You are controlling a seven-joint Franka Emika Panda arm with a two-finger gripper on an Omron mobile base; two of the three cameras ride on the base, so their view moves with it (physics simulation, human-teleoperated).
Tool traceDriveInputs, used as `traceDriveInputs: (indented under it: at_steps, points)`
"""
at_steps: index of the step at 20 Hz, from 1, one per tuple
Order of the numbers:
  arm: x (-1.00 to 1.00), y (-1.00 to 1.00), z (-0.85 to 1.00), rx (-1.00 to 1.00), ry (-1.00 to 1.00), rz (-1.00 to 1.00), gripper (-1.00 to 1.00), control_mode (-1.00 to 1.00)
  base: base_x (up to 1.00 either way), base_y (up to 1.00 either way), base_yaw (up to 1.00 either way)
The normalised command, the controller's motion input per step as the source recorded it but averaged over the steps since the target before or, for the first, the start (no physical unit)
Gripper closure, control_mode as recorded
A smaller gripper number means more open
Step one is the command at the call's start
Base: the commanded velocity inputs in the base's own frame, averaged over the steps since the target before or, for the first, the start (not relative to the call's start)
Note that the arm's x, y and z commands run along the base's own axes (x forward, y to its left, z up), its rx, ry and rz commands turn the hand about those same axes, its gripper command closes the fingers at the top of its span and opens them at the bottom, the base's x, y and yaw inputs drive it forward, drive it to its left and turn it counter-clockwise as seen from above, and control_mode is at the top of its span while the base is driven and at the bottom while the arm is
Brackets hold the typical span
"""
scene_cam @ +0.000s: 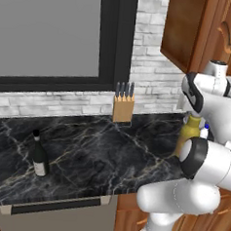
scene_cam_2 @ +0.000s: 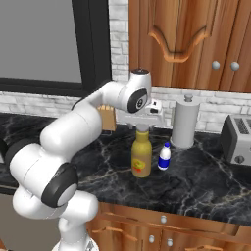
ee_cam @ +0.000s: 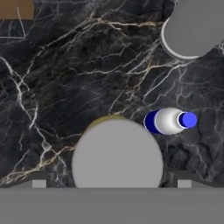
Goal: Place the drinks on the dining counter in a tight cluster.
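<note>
The mustard-yellow bottle [scene_cam_2: 141, 158] with a grey cap stands upright on a black marble wall counter [scene_cam_2: 196, 181]. My gripper [scene_cam_2: 141, 126] hangs open straight above it, one finger on each side of the cap, not closed on it. From the hand camera the grey cap [ee_cam: 117, 153] sits between my fingertips [ee_cam: 37, 181]. The small blue-and-white bottle [scene_cam_2: 164, 157] stands just right of the yellow one and shows beside the cap [ee_cam: 168, 121]. The dark wine bottle [scene_cam: 40, 156] stands far to the left. The yellow bottle [scene_cam: 188, 137] is partly hidden behind my arm. The dining counter is out of view.
A knife block [scene_cam: 123, 106] stands at the brick back wall. A paper towel roll [scene_cam_2: 185, 122] is behind the small bottle, and a toaster [scene_cam_2: 238, 139] sits at the far right. Wooden cabinets [scene_cam_2: 196, 39] hang overhead. A dark window [scene_cam: 50, 32] fills the wall at left.
</note>
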Motion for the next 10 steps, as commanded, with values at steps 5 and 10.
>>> traceDriveInputs:
  at_steps: [5, 10]
  points:
    - [0.0, 0.0, -0.27, 0.0, 0.0, 0.0, -1.0, -1.0, 0.0, 0.0, 0.0]
    - [0.0, 0.0, -0.04, 0.0, 0.0, 0.0, -1.0, -1.0, 0.0, 0.0, 0.0]
